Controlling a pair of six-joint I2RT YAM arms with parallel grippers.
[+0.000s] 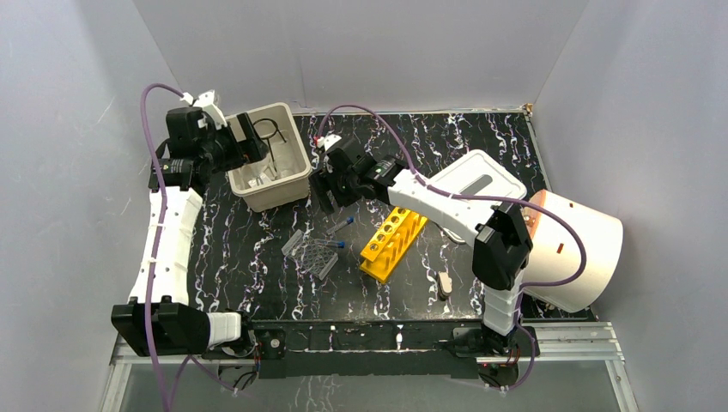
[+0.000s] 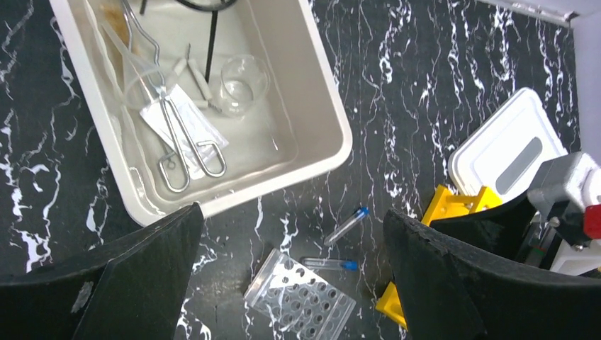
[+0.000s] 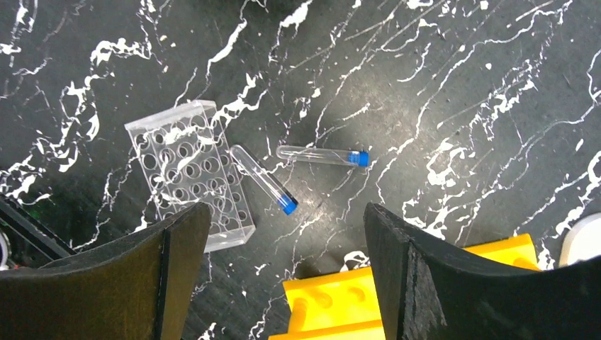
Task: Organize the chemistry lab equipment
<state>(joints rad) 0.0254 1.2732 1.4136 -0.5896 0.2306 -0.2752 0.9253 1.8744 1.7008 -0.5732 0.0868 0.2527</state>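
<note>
Two clear tubes with blue caps (image 1: 341,225) (image 1: 330,244) lie on the black marbled table next to a clear rack with round holes. A yellow tube rack (image 1: 393,242) lies to their right. My right gripper (image 1: 328,190) is open and empty above the tubes (image 3: 322,156) (image 3: 262,178), with both racks in its view. My left gripper (image 1: 247,142) is open and empty over the beige bin's left side. In the bin lie metal tongs (image 2: 177,142), a glass beaker (image 2: 237,88) and a black wire loop (image 1: 269,130).
The beige bin (image 1: 296,176) stands at the back left. Its white slotted lid (image 1: 481,176) lies under my right arm. A big white cylinder with an orange face (image 1: 584,249) lies at the right. A small beige item (image 1: 444,283) lies near the front.
</note>
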